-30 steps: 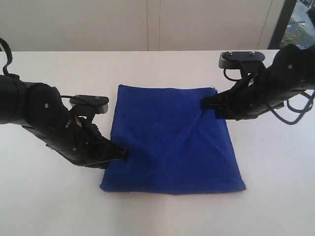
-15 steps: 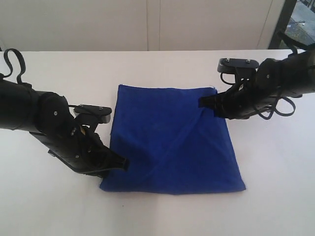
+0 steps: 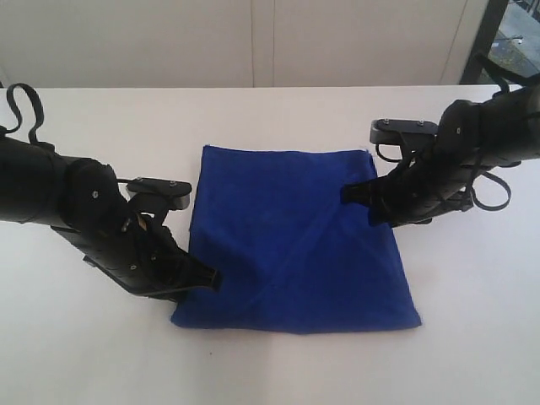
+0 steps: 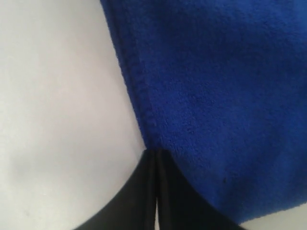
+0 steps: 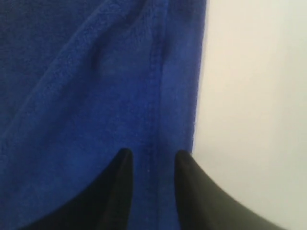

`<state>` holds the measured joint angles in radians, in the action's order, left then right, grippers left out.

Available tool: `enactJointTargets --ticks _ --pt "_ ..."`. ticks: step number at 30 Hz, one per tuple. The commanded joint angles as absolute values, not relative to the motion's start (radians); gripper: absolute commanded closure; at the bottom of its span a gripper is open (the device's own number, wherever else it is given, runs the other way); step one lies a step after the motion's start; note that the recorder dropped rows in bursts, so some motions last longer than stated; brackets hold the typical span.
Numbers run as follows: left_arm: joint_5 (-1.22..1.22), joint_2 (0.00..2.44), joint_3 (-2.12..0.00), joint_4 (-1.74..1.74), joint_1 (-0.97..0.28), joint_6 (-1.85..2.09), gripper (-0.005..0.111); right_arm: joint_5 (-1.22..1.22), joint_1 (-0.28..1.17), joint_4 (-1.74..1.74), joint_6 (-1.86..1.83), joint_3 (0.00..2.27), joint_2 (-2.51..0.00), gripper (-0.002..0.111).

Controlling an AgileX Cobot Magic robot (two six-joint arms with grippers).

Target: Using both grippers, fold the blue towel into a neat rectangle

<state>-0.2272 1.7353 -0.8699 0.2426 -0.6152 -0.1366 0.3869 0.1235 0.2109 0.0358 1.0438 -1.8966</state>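
Note:
The blue towel (image 3: 295,245) lies spread on the white table (image 3: 278,114), with a diagonal crease running from its left side up towards the right. At the towel's left edge, near the front corner, my left gripper (image 3: 213,278) is low on the table. In the left wrist view its jaws (image 4: 156,152) are pressed together at the towel's hem (image 4: 139,105). My right gripper (image 3: 348,194) sits at the towel's right edge. Its fingers (image 5: 152,155) stand apart, with the towel's stitched hem (image 5: 154,86) between them. No white label shows.
Bare white table surrounds the towel on all sides. A pale wall runs behind the table's far edge, and a dark window frame (image 3: 485,38) stands at the back right.
The left gripper has barely moved, and the towel's crease has sharpened. The right gripper has dropped lower onto the towel's right edge.

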Motion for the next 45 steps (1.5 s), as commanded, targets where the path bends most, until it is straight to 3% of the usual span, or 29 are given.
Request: enactJointTargets --ticks 1,11,19,31,38,45 --pt "-0.234 1.735 -0.873 0.251 -0.621 -0.131 0.107 0.392 0.141 0.211 0.027 1.046 -1.893 0.078" --pt "-0.236 1.735 -0.873 0.251 -0.621 -0.131 0.107 0.372 0.143 0.211 0.021 1.046 -1.929 0.079" --pt "-0.236 1.735 -0.873 0.251 -0.621 -0.131 0.107 0.381 0.143 0.211 0.021 1.046 -1.932 0.108" --pt "-0.251 1.735 -0.873 0.251 -0.621 -0.131 0.107 0.403 0.139 0.205 0.021 1.046 -1.932 0.108" --pt "-0.255 1.735 -0.873 0.251 -0.621 -0.131 0.107 0.394 0.139 0.205 0.021 1.046 -1.932 0.086" --pt "-0.255 1.735 -0.873 0.251 -0.621 -0.131 0.107 0.384 0.139 0.207 0.021 1.046 -1.932 0.084"
